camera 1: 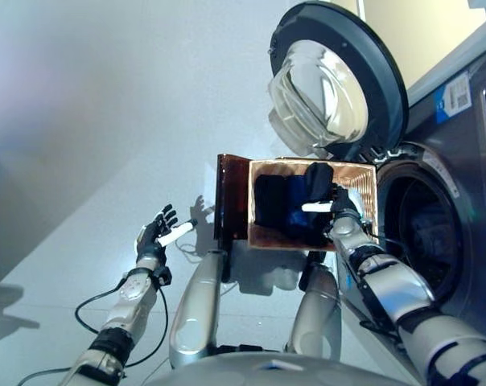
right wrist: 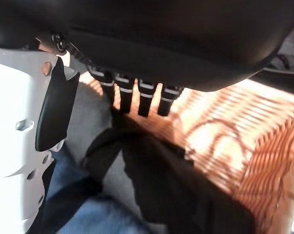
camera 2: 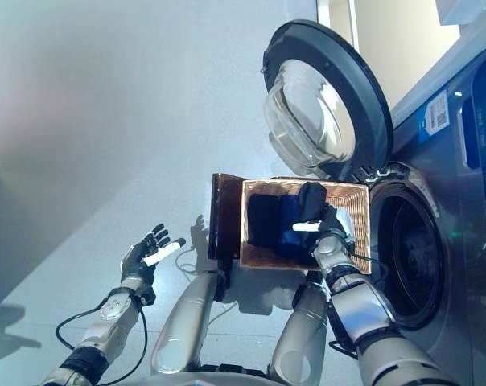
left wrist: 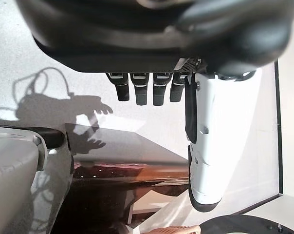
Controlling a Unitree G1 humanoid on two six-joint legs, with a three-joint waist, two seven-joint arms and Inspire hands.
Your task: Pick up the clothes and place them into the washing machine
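Note:
A shallow wicker basket (camera 1: 368, 178) rests on a low dark brown box (camera 1: 231, 197) beside the washing machine (camera 1: 460, 161). It holds a black garment (camera 1: 269, 201), a blue garment (camera 1: 295, 203) and a bunched black garment (camera 1: 317, 178). My right hand (camera 1: 340, 211) is over the basket, open, with its straight fingers (right wrist: 144, 97) just short of the bunched black garment (right wrist: 161, 180) that lies beside the blue one (right wrist: 88, 214). My left hand (camera 1: 153, 233) is open and empty above the floor, left of the box.
The machine's round door (camera 1: 331, 80) stands open above the basket. The dark drum opening (camera 1: 420, 233) is just right of the basket. Pale floor (camera 1: 106, 121) lies to the left. The box's side (left wrist: 122, 170) shows past my left hand.

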